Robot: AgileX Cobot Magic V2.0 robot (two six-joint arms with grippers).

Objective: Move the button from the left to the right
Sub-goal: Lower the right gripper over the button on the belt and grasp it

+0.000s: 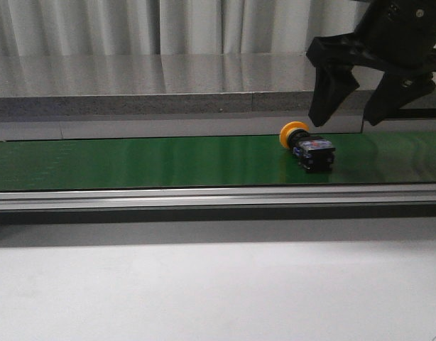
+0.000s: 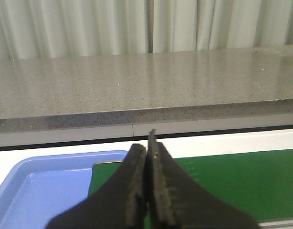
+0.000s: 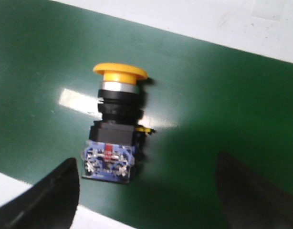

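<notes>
The button lies on its side on the green belt, right of centre, its yellow-orange cap towards the left and its black body with a blue, red-marked end towards the right. My right gripper hangs open just above and to the right of it, not touching. In the right wrist view the button lies between and beyond the spread fingertips, nearer one of them; the gripper holds nothing. My left gripper is shut and empty and does not show in the front view.
A blue tray sits beside the end of the green belt under my left gripper. A grey stone ledge runs behind the belt, a metal rail in front of it, then a white table.
</notes>
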